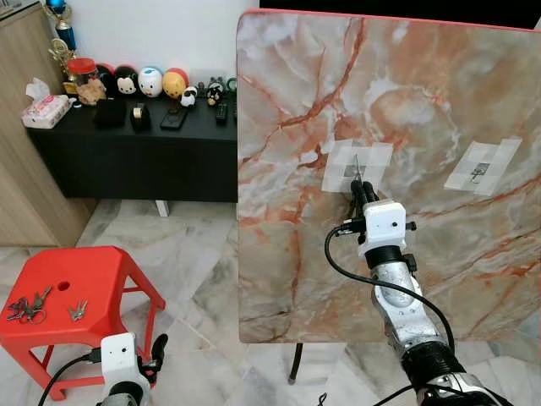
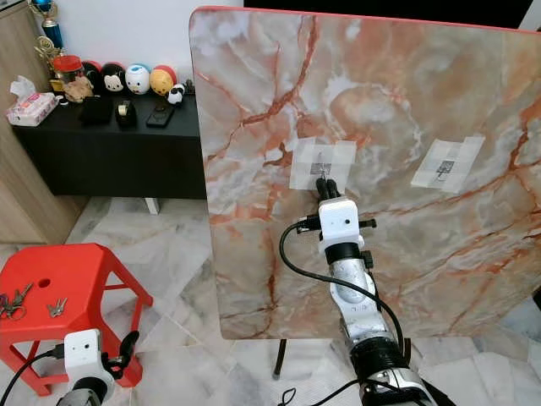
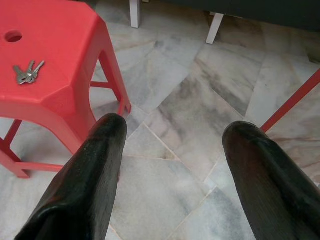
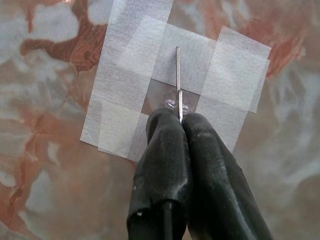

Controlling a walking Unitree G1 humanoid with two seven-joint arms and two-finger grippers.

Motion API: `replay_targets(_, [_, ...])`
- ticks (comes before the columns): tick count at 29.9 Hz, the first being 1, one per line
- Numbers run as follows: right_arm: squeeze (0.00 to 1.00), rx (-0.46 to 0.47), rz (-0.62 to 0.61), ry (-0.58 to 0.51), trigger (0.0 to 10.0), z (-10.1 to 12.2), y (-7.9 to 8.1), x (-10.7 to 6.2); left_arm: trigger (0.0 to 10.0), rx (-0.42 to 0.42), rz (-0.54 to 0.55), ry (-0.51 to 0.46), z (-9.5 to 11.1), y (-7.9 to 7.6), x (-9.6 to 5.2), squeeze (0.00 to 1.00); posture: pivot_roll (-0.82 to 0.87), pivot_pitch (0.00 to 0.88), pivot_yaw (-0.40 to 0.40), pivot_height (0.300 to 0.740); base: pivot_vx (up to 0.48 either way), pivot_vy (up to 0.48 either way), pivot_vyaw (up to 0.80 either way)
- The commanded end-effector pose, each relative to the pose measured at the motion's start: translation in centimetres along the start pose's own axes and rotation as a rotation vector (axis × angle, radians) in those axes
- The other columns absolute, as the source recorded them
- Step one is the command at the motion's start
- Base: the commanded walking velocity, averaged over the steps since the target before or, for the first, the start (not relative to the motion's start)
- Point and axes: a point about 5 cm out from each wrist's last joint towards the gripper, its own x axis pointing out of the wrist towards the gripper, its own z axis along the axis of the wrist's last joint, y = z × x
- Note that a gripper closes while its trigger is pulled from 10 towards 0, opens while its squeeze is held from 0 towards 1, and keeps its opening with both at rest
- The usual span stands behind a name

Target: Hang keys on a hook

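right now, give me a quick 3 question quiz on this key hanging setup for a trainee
1. True or false: the right gripper is pinched shut on a thin key ring at a taped hook on the upright marble board.
2. How many taped hooks are on the board? A) one B) two C) three
3. Fill in: the spare key bunches lie on the red ____.

Key
1. True; the left gripper hangs open above the floor beside the stool.
2. B; the second taped hook sits to the robot's right of the first.
3. stool
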Motion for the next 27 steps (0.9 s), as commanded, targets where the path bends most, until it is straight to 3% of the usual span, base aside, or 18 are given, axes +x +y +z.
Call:
replay_targets(1, [0.00, -0.022, 0.013, -0.024, 10.0, 0.4, -0.3, 0.4, 10.0, 0.017, -0.007, -0.003, 0.1, -0.1, 0.0, 0.00, 0.04, 0.000, -0.086, 0.740, 0.000, 0.000, 0.00])
replay_targets(27, [0.00, -0.037, 0.085, -0.031, 10.0, 0.7, 0.6, 1.1, 10.0, 0.017, -0.008, -0.013, 0.2, -0.2, 0.0, 0.00, 0.04, 0.000, -0.089, 0.740, 0.000, 0.000, 0.00])
